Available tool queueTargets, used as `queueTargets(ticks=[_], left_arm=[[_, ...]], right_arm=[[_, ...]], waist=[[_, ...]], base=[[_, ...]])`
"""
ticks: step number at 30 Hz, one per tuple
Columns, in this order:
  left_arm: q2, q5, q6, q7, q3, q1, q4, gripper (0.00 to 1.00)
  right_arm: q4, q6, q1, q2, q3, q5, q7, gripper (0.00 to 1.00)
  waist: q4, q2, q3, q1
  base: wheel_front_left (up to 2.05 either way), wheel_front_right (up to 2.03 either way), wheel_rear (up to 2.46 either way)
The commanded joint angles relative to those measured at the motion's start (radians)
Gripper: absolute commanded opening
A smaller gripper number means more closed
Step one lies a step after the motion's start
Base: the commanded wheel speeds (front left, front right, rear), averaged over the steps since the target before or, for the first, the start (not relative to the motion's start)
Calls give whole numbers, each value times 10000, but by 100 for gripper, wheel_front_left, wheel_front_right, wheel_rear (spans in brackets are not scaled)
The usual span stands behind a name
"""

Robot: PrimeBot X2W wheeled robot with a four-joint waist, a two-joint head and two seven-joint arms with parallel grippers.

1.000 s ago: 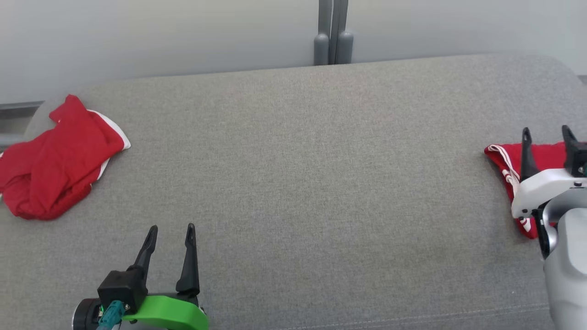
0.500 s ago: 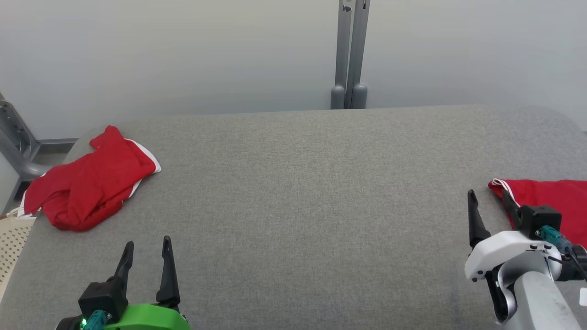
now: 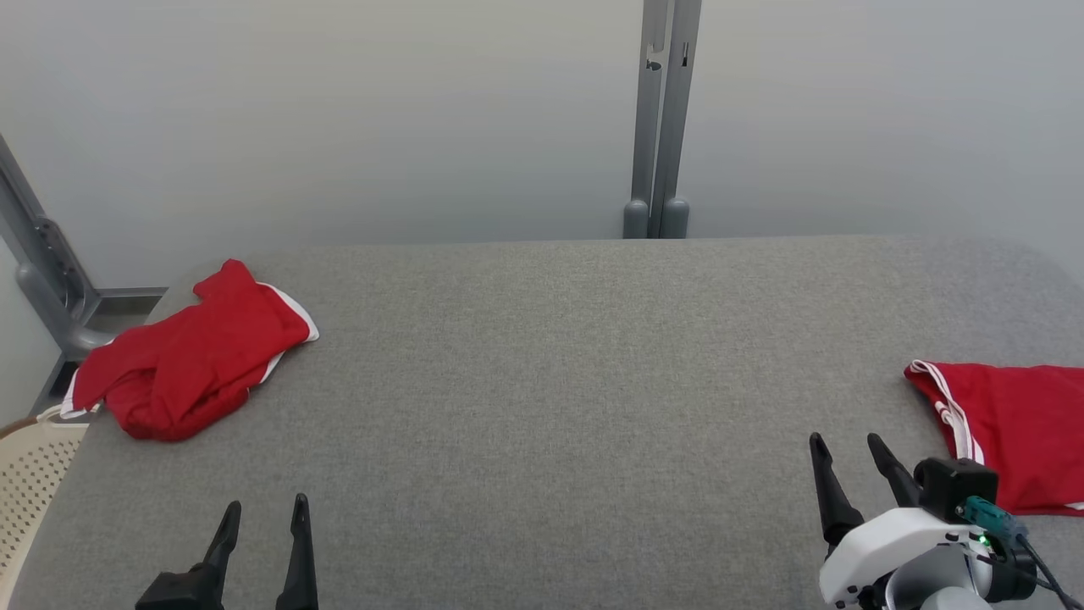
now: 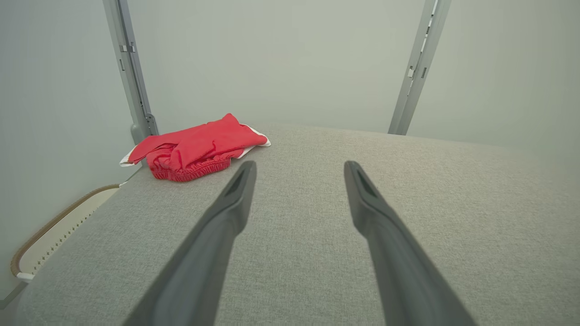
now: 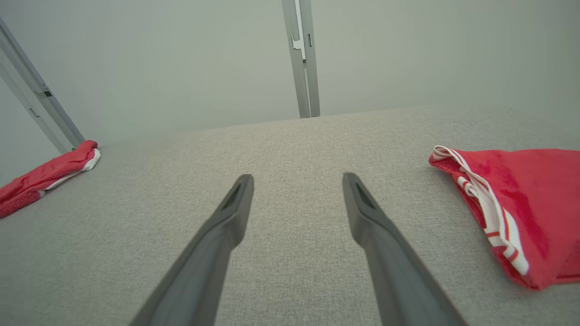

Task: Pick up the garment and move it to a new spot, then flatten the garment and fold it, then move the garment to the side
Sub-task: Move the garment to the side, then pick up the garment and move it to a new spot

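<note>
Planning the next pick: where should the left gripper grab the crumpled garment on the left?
Probably the bunched waistband along the near edge of the garment, approached from the robot's side: it stands raised in folds facing the open left gripper.

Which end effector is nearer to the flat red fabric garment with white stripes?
Right. The right end effector sits just left of the red garment, not touching; the left end effector is far leftward.

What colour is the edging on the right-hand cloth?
White stripes on the red garment, clearest in the right wrist view.
</note>
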Motion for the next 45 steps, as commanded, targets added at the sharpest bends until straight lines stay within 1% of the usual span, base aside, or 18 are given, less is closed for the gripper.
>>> queueTargets(ticks=[1, 5, 9, 13, 17, 27, 31, 36, 39, 45], left_arm=[[130, -80, -130, -133, 65, 201, -7, 100], [113, -148, -340, -306, 79, 349, 87, 100], [133, 22, -563, -414, -13, 301, 286, 100], [46, 112, -592, -469, 52, 157, 428, 100], [-45, 206, -515, -505, 93, 97, 504, 100], [-26, 332, -580, -513, 149, 0, 675, 100], [0, 382, -602, -517, 167, -31, 700, 100], [97, 382, -562, -517, 209, -14, 703, 100], [177, 354, -483, -483, 279, 91, 642, 100], [400, 412, -425, -309, 284, 108, 518, 100]], right_arm=[[-192, -14, 246, -39, 95, 246, -11, 100], [-404, -14, 498, -38, 298, 448, 36, 100], [-508, -14, 699, -36, 455, 440, 174, 100], [-656, -14, 756, -35, 508, 544, 191, 100], [-758, -14, 728, -35, 502, 590, 205, 100], [-829, -14, 781, -36, 487, 524, 226, 100], [-784, -14, 837, -34, 522, 583, 241, 100], [-707, -14, 898, -34, 712, 743, 130, 100], [-649, -14, 913, -35, 838, 835, 86, 100], [-544, -14, 873, -34, 944, 993, -108, 100]], waist=[[-53, 0, -61, 1], [-150, 0, -94, 1], [-218, 0, -100, 1], [-296, 0, -52, 1], [-321, 0, 8, 1], [-174, 0, 94, 1], [81, 0, 129, 1], [601, 0, 127, 1], [999, 0, 102, 1], [2013, 0, 75, 1]], base=[[0, 0, 0], [0, 0, 0], [0, 0, 0], [0, 0, 0], [0, 0, 0], [0, 0, 0], [0, 0, 0], [0, 0, 0], [0, 0, 0], [0, 0, 0]])
